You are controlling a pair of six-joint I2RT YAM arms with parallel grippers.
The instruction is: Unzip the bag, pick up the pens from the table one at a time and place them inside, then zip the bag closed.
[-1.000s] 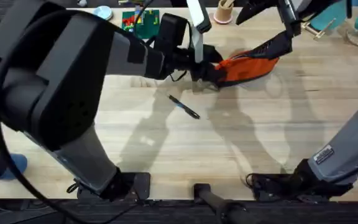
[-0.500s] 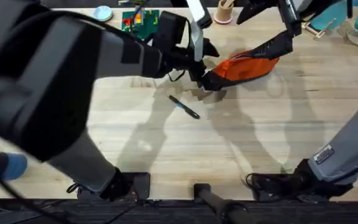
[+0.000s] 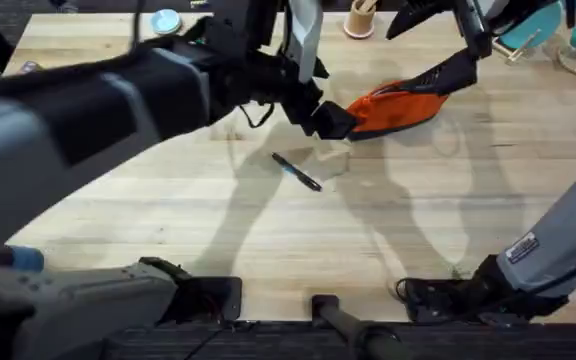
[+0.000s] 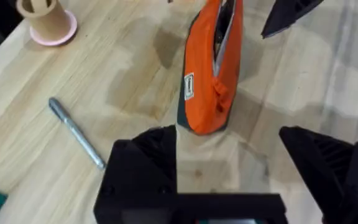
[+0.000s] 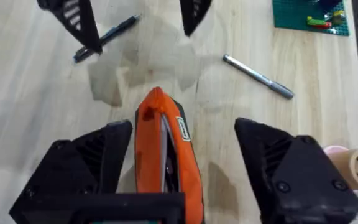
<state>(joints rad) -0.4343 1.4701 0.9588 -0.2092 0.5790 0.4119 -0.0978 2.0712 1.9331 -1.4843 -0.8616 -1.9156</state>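
Bag [image 3: 400, 106] lies on the table [image 3: 268, 230] at its far middle, zipper parted along the top, long axis running from the left gripper [image 4: 229, 168] toward the right gripper [image 5: 176, 155]; left jaws gape wide, empty, just off the near end; right jaws also gape, held in the air above the far end without visibly clamping it; black pen [image 3: 296, 171] lies just beside the left gripper, on the robot's side of the bag; grey pen [image 4: 76, 132] lies beyond; left arm judged nearer to both.
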